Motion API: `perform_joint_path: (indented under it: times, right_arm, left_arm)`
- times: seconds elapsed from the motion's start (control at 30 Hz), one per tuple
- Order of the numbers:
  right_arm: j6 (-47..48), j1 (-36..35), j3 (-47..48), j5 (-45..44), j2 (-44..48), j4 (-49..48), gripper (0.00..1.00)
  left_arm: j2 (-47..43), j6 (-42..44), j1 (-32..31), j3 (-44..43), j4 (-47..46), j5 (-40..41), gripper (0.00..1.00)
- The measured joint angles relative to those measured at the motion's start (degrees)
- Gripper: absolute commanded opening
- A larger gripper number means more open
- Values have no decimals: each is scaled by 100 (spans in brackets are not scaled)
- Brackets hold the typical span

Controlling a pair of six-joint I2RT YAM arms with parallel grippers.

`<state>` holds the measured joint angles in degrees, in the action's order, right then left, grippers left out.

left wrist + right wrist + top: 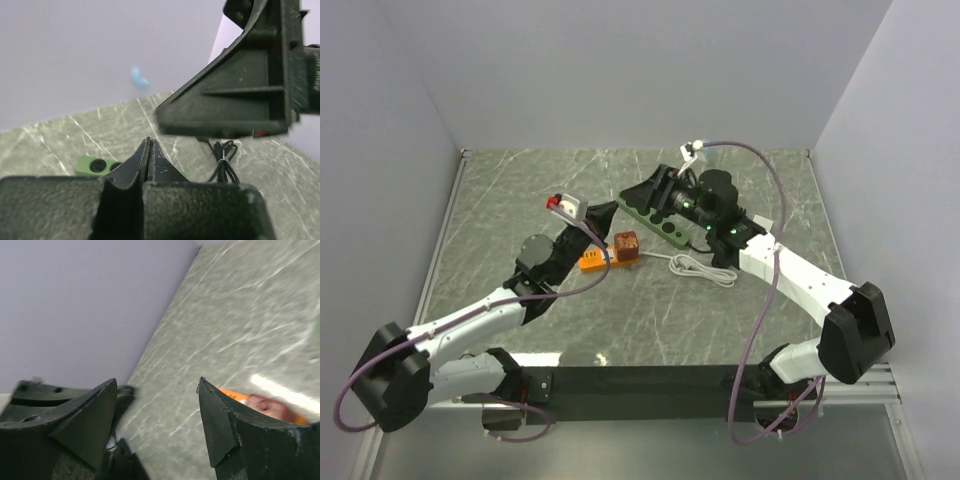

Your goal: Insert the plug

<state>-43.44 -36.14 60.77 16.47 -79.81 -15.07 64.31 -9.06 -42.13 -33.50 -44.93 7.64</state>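
Observation:
A reddish-brown plug (627, 243) stands on the right end of an orange power strip (594, 262), and its coiled white cable (705, 268) trails to the right. A green socket strip (655, 224) lies behind it, also seen in the left wrist view (94, 164). My left gripper (603, 213) hovers above the orange strip's far side; its fingers (149, 146) are shut with nothing between them. My right gripper (632, 197) hangs over the green strip's left end, open (157, 382) and empty. In the right wrist view the orange strip (234, 395) and the plug (270, 406) show blurred at lower right.
A bundled black cable (223, 162) lies on the marbled table beyond my left fingers, under the right gripper's body (240, 85). White walls close in the table on the left, back and right. Both arms meet near the table's middle.

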Motion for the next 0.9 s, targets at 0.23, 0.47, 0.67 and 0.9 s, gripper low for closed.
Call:
perform_joint_path:
  times: [0.23, 0.47, 0.67, 0.9]
  right_arm:
    - [542, 590, -2, 229, 210, 210, 73]
    - [1010, 844, 0, 59, 726, 688, 78]
    - [1449, 1541, 313, -682, 844, 1523, 81]
    - [1770, 2909, 1237, -1263, -85, 2385, 81]
  left_arm:
    - [-581, 116, 417, 92, 409, -496, 0]
    - [-684, 111, 466, 140, 730, -640, 15]
    - [-664, 55, 522, 140, 1021, -675, 75]
    - [-595, -96, 807, 138, 1191, -693, 83]
